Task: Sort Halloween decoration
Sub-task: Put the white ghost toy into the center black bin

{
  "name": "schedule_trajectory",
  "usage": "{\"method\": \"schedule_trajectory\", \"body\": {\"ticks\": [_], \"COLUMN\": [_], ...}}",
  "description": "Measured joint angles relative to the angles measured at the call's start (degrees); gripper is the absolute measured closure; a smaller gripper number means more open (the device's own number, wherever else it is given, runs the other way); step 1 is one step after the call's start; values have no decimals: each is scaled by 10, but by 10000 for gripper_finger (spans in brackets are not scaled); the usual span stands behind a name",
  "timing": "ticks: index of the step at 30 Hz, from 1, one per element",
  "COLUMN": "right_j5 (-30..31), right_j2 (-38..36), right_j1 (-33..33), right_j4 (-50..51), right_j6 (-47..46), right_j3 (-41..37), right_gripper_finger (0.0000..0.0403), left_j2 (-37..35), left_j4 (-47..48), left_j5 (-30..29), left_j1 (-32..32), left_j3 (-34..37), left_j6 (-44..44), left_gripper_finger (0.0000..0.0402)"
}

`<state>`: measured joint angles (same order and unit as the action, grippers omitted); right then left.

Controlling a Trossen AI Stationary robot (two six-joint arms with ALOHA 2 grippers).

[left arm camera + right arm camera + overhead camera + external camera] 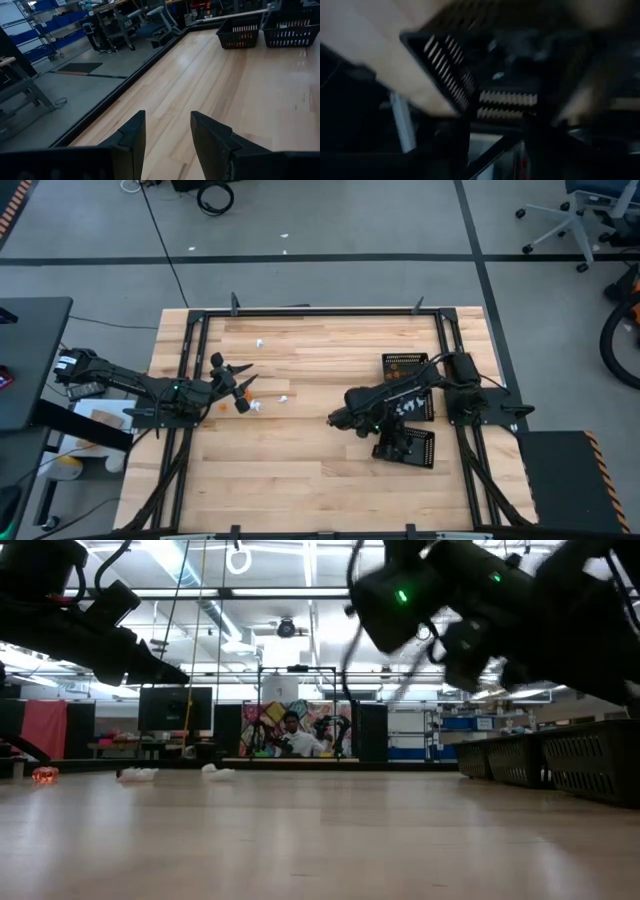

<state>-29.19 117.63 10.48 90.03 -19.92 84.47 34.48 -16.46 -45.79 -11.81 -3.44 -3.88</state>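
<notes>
Two dark fingers (167, 145) of the left gripper (243, 387) are spread over bare wood near the table's (300, 470) left edge. White decoration pieces (272, 401) lie just beside it. The right gripper (395, 446), probably opening, is held over a black tray (415, 448); it should be emptied low.

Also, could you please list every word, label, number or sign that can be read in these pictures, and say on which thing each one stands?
None can be read: no legible text stands on the table, the black trays, the left gripper or the right gripper.
The colourful panel in the room behind shows only blurred shapes.
</notes>
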Motion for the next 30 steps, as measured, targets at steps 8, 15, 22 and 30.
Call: {"method": "schedule_trajectory", "body": {"ticks": [8, 15, 22, 30], "right_j5": [175, 287, 299, 266], "right_j2": [-81, -88, -41, 10], "right_j1": [-38, -69, -83, -127], "right_j4": [-51, -326, -659, -1077], "right_j6": [-19, 87, 240, 276], "right_j3": [88, 90, 12, -120], "right_gripper_finger": [224, 227, 227, 226], "left_j2": [0, 0, 0, 0], "left_j4": [7, 20, 47, 46], "left_j5": [14, 20, 21, 21], "left_j1": [0, 0, 0, 0], "left_j3": [0, 0, 0, 0], "left_j6": [16, 34, 48, 47], "left_gripper_finger": [260, 260, 260, 260]}}
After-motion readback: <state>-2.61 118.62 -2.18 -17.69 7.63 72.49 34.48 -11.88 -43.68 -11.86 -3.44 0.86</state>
